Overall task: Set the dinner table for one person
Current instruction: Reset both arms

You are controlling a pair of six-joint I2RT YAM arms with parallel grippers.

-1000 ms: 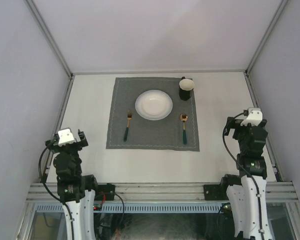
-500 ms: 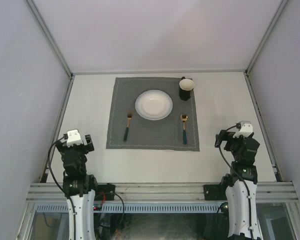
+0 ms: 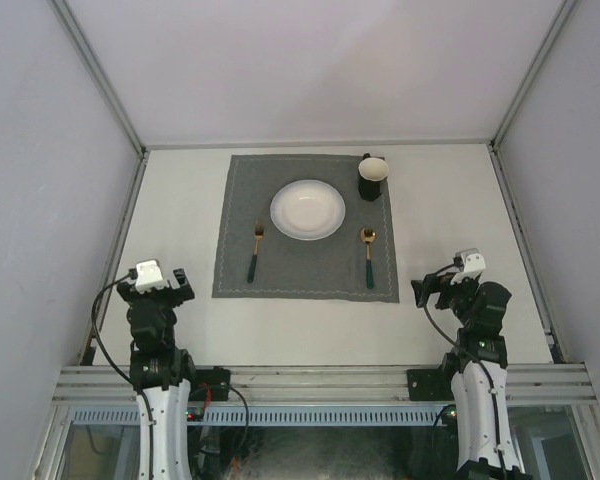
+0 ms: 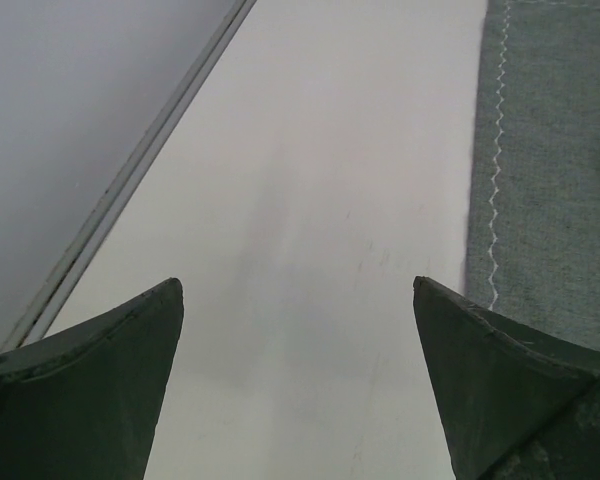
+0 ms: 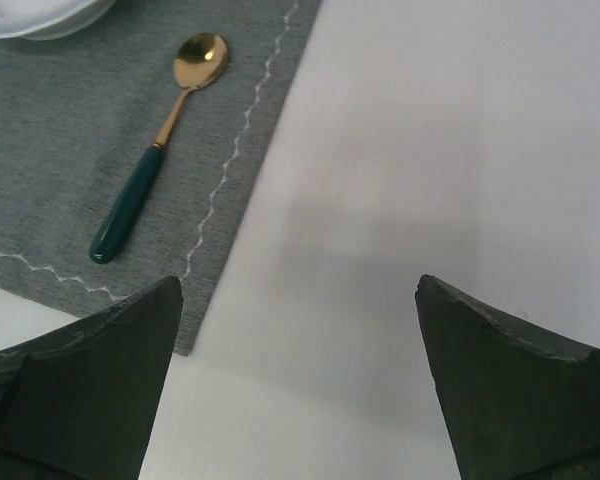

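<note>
On the off-white dinner table lies a grey stitched mat. A white plate sits at its middle, a gold fork with a green handle to the plate's left, and a gold spoon with a green handle to its right. A dark cup with a pale inside stands at the mat's far right corner. My left gripper hangs open over bare table left of the mat. My right gripper is open over bare table off the mat's near right corner. Both hold nothing.
Aluminium rails edge the table, with pale walls close on both sides and at the back. The arm bases stand on the frame at the near edge.
Both arms have drawn back toward the near edge and lowered. The right gripper has turned toward the mat. The place setting has not moved.
</note>
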